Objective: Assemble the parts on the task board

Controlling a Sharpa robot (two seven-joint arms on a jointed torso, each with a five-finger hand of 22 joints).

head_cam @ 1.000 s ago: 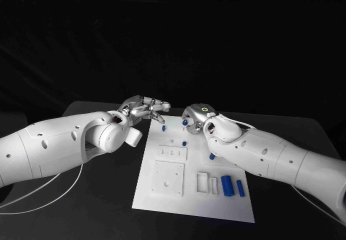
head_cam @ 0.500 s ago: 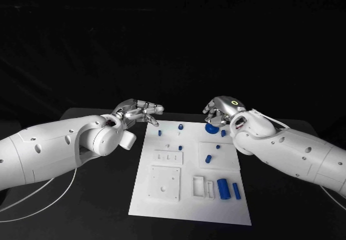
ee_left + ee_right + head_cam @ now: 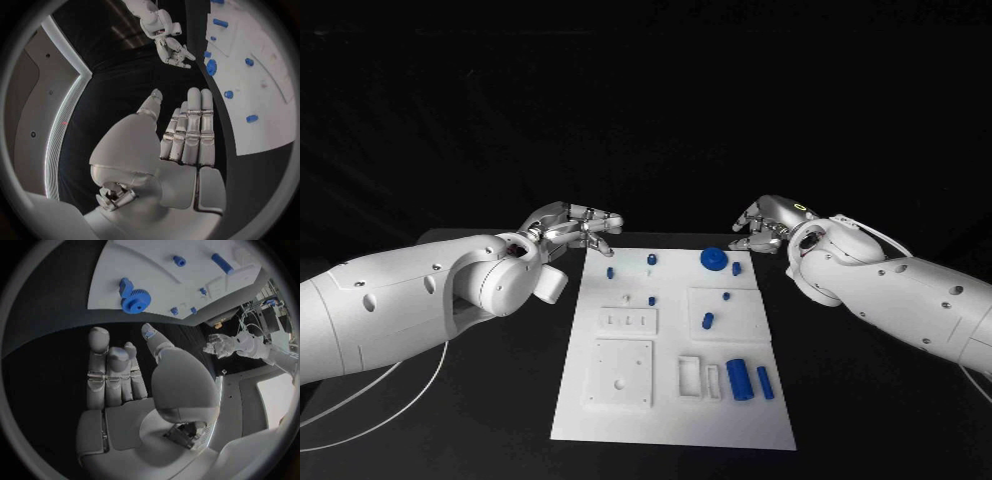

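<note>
- I have the tabletop (image 3: pixel 473 400) carrying the task board (image 3: pixel 668 400), which lies lengthwise between my two arms so either side can reach it; it sits inward of both sets of fingers, touching neither
- My left hand (image 3: pixel 574 225) hangs just off the board's far left corner with its fingers (image 3: pixel 190 125) released, straight and side by side, holding nothing; I judge it parked there to leave the board free
- My right hand (image 3: pixel 769 225) mirrors it off the far right corner, fingers (image 3: pixel 112 375) released and empty, the board's edge just beyond the fingertips
- The blue gear (image 3: pixel 714 259) sits on the board's far end, nearest my right fingertips but apart from them; in the right wrist view it overlaps a smaller blue block, and I cannot tell whether it is seated on a post or only lying there
- The blue cylinder (image 3: pixel 738 380) and a slimmer blue bar (image 3: pixel 764 381) lie side by side at the near end, well away from both hands, probably still waiting to be fitted
- A short blue peg (image 3: pixel 708 321) lies mid-board on a raised white plate, and small blue studs (image 3: pixel 652 260) dot the far end toward my left fingers; whether those stand in holes is too small to make out
- The white recessed blocks on the near half blend into the board, so I cannot judge their depth
</note>
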